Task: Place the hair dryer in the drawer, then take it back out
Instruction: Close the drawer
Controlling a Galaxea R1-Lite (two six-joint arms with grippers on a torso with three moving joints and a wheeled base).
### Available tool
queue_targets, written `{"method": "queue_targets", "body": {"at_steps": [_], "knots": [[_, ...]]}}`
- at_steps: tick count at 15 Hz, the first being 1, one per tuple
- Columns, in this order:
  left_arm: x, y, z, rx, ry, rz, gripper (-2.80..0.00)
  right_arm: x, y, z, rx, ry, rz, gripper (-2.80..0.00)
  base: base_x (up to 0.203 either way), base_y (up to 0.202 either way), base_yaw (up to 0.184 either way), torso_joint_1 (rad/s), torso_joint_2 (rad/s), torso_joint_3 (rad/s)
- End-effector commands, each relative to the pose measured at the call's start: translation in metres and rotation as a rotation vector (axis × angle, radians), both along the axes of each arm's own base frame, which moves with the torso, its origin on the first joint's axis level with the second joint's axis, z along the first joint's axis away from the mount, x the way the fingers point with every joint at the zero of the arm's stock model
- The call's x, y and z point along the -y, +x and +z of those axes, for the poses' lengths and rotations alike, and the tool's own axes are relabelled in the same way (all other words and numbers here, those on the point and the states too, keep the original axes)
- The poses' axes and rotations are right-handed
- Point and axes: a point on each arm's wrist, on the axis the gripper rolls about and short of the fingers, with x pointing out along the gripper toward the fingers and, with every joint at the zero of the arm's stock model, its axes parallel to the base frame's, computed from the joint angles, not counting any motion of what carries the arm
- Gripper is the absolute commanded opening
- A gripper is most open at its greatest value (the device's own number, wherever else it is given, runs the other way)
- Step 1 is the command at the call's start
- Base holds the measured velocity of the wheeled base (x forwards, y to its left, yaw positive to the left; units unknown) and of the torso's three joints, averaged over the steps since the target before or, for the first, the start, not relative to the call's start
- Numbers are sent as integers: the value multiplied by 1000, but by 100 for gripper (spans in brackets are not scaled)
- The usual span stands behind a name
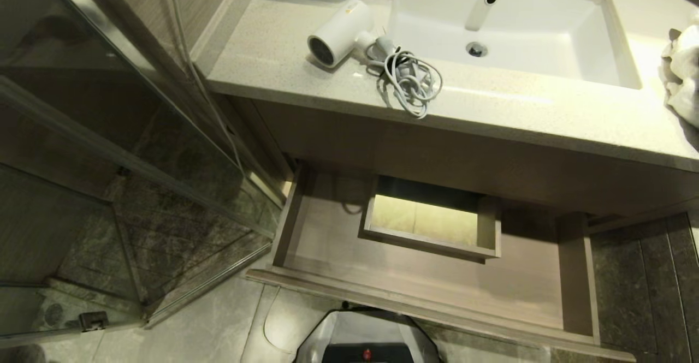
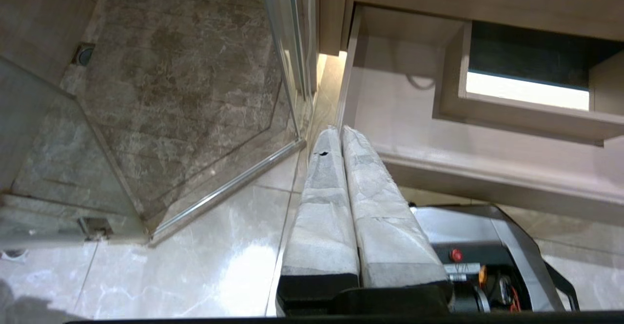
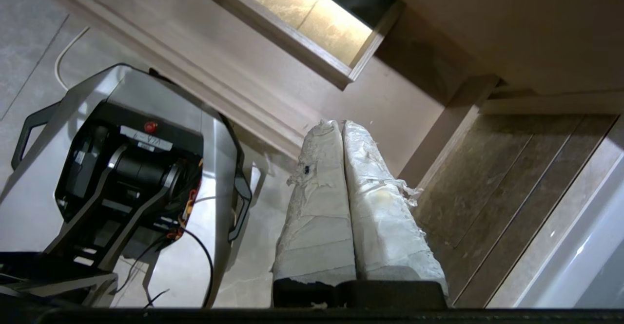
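On the pale speckled countertop [image 1: 491, 106], just left of the white rectangular sink [image 1: 617, 35], lies the white short-barrelled hair dryer [image 1: 338, 33], its grey cord [image 1: 409, 79] coiled beside it. Below, the wide tan wood-grain drawer [image 1: 437, 286] stands pulled out, holding nothing. The left gripper [image 2: 341, 131] and right gripper [image 3: 340, 124] both hang low near the drawer front, white-wrapped fingers pressed together, gripping nothing.

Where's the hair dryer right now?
In the head view the hair dryer lies on the countertop, just left of the sink, its coiled cord beside it; the open drawer below holds nothing.
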Motion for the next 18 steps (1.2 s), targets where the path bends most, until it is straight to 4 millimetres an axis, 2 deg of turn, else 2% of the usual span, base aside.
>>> {"method": "queue_targets", "body": {"at_steps": [1, 5, 18], "knots": [[0, 0, 0, -2, 0, 0, -280, 0, -1, 0, 1, -2, 2, -280, 0, 0, 0, -208, -86, -290], [0, 0, 0, -2, 0, 0, -280, 0, -1, 0, 7, -1, -1, -280, 0, 0, 0, -151, 120, -34], [0, 0, 0, -2, 0, 0, -280, 2, -6, -4, 19, 4, 0, -280, 0, 0, 0, -168, 308, 135]]}}
